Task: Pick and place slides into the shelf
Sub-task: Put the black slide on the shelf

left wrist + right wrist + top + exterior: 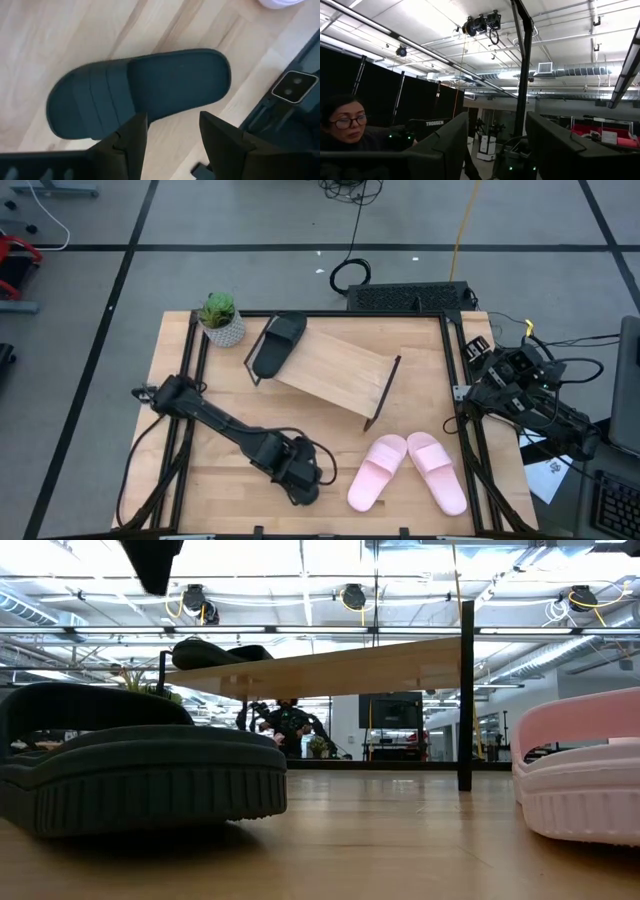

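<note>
One black slide (140, 90) lies sole down on the wooden table near its front edge. My left gripper (172, 135) hangs open above it, pointing down, its fingers over the slide's long side; in the high view this gripper (300, 472) hides the slide. Another black slide (278, 343) rests on the left end of the shelf (335, 370), which stands askew mid-table. Two pink slides (378, 470) (437, 470) lie side by side, soles down, at the front right. My right gripper (495, 145) waits open at the table's right edge, pointing up.
A small potted plant (220, 318) stands at the far left corner beside the shelf. Black frame rails (455, 380) run along the table's sides. A black box (410, 297) sits at the far edge. A person (342, 125) shows in the room beyond.
</note>
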`<action>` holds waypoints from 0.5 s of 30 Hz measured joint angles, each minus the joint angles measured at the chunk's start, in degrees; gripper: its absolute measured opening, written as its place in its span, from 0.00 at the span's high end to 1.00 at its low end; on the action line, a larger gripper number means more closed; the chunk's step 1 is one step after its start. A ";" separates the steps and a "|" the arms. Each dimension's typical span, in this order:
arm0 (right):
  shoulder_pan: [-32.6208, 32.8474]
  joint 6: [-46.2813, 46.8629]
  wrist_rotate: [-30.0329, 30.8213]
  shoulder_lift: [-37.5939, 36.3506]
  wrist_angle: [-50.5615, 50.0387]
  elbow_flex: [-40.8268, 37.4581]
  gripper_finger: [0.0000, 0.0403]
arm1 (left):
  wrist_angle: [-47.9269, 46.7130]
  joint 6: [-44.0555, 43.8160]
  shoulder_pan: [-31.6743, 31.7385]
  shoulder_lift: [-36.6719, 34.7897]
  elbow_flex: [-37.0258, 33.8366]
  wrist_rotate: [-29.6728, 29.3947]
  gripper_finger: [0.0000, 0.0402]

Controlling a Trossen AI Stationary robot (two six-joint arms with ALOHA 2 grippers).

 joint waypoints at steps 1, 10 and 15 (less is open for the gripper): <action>0.00 0.00 0.00 0.00 -0.01 0.00 0.54 | -0.08 -0.46 -0.21 0.43 -0.02 0.08 0.56; 0.00 0.22 -2.93 0.00 -0.04 0.00 0.54 | -1.54 -2.80 -1.32 4.80 -0.02 -0.05 0.56; 0.00 0.22 -2.95 0.00 -0.04 0.00 0.54 | -2.12 -3.30 -1.27 5.47 -0.04 -0.75 0.56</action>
